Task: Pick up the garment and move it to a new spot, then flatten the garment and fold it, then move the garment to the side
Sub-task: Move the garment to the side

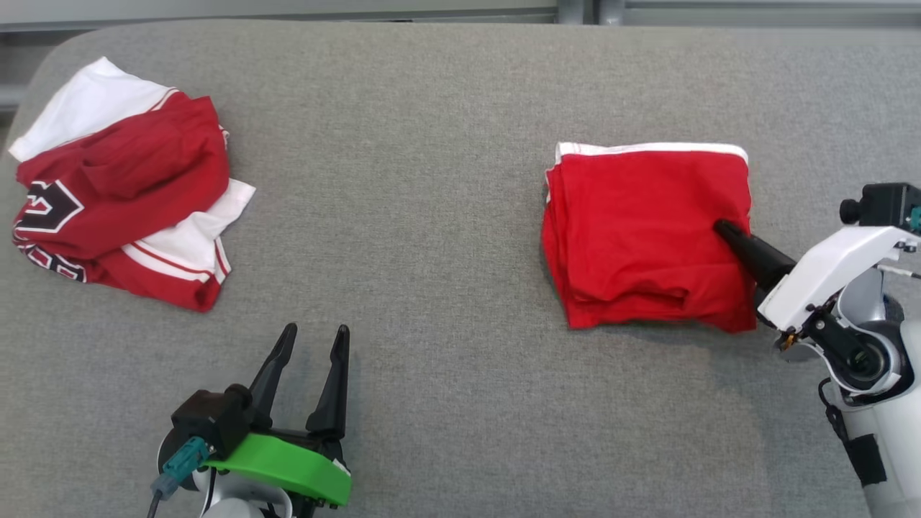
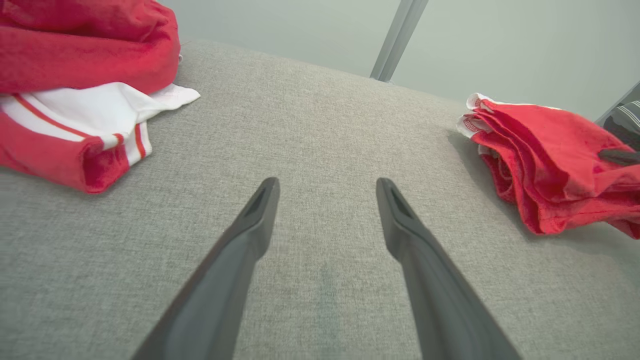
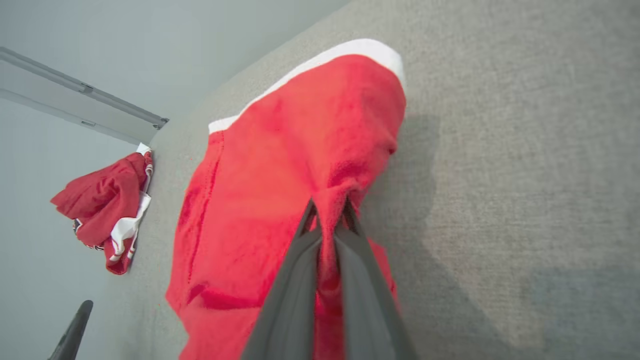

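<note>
Folded garment (image 1: 640,230), right edge pinched by right gripper (image 1: 722,229)

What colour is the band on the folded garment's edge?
The band of the garment is white, clearest in the right wrist view.

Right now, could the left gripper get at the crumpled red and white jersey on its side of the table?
Probably yes. The left gripper is open and empty, and bare grey table lies between it and the crumpled jersey. The right gripper is busy elsewhere, shut on the folded red garment.
</note>
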You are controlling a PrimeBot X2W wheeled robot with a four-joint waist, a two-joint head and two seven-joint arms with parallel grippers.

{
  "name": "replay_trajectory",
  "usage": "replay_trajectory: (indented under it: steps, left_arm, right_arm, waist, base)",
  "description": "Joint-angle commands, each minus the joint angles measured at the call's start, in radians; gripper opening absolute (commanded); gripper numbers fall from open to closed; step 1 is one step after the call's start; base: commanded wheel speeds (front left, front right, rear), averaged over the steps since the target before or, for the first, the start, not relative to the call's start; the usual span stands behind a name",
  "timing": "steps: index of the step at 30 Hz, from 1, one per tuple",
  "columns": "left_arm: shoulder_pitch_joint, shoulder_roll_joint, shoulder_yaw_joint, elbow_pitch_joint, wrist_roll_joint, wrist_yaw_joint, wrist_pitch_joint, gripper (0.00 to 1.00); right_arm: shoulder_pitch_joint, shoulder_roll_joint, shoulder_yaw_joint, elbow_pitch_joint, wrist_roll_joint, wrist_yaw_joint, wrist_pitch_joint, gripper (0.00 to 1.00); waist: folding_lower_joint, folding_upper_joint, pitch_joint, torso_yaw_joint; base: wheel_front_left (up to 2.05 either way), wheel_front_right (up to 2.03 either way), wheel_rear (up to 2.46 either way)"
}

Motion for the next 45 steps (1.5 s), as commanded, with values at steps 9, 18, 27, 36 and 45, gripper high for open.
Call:
replay_trajectory:
  steps: [9,18,27,36,45]
  left_arm:
    - [0.044,-0.030,0.029,-0.001,0.019,-0.012,-0.003,1.00]
    - [0.056,-0.052,0.057,-0.002,0.035,-0.029,-0.003,1.00]
    - [0.040,-0.029,0.080,-0.032,0.076,-0.036,-0.003,1.00]
    - [-0.027,0.053,0.083,-0.103,0.133,-0.037,0.025,1.00]
    - [-0.093,0.096,0.073,-0.139,0.165,-0.059,0.042,1.00]
  right_arm:
    - [0.018,-0.078,0.077,-0.228,0.031,0.001,0.112,0.00]
    - [0.027,-0.050,0.060,-0.270,0.020,0.001,0.195,0.00]
    - [0.042,-0.060,-0.047,-0.186,-0.066,0.001,0.182,0.00]
    - [-0.005,-0.074,-0.076,-0.077,-0.180,0.001,0.092,0.00]
    - [-0.080,-0.126,-0.142,0.061,-0.300,0.001,0.020,0.00]
  waist:
    - [0.0000,0.0073,-0.060,0.017]
    - [0.0000,0.0073,-0.065,-0.004]
    - [0.0000,0.0073,-0.007,-0.109]
    - [0.0000,0.0073,0.121,-0.260]
    - [0.0000,0.0073,0.214,-0.278]
  base:
    - [0.00,0.00,0.00]
    - [0.00,0.00,0.00]
    - [0.00,0.00,0.00]
    - [0.00,0.00,0.00]
    - [0.00,0.00,0.00]
